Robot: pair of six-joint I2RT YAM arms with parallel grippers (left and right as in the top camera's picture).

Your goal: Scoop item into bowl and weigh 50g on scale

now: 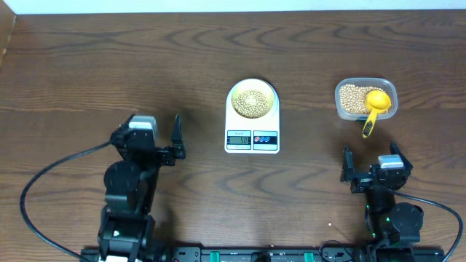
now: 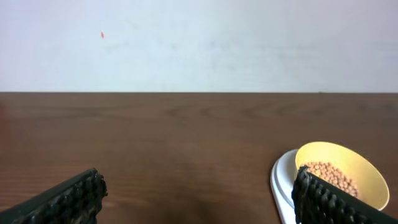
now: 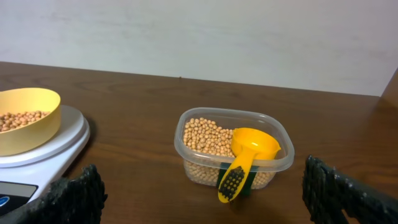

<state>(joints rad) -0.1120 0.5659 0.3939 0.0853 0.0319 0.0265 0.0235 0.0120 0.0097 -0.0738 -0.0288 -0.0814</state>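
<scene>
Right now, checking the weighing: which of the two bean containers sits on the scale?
The yellow bowl, resting on the white scale; the clear tub stands on the table, holding the yellow scoop.

A small round pale yellow bowl (image 1: 271,90) stands upright on a flat white kitchen scale (image 1: 252,148), behind its little grey screen. Many little round tan beans (image 1: 252,102) lie inside the bowl.

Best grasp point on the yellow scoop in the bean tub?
The scoop's handle: it hangs out over the tub's near rim, clear of the soybeans. Come from above on the near side, closing across its narrow width.
</scene>
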